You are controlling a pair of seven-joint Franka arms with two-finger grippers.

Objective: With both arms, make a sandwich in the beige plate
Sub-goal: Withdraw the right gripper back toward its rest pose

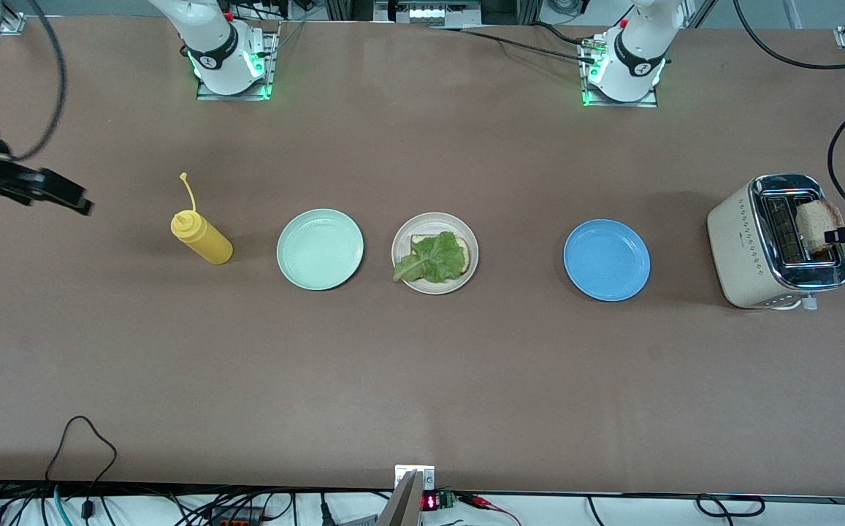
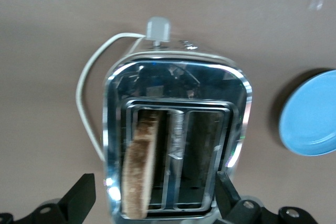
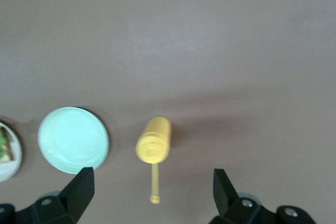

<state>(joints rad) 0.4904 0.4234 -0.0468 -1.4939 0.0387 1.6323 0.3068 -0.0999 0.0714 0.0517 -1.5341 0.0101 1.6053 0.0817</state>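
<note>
So the biggest thing on the table (image 1: 422,394) is the cream toaster (image 1: 747,252) down at the left arm's end, with one toasted bread slice (image 2: 140,169) standing up in a slot. The left gripper (image 2: 152,198) hangs right over it, jaws spread wide, nothing in them, fingers either side of the toaster top. Next, three plates in a row: blue plate (image 1: 607,260), then the beige plate (image 1: 434,253) in the middle, then the mint-green plate (image 1: 320,248). The beige one has a bread slice (image 1: 459,252) with a lettuce leaf (image 1: 433,259) on top, no second slice on it. The yellow squeeze bottle (image 1: 201,237) stands beside the mint plate, toward the right arm's end. The right gripper (image 3: 152,195) hovers above that bottle, jaws wide, empty.
</note>
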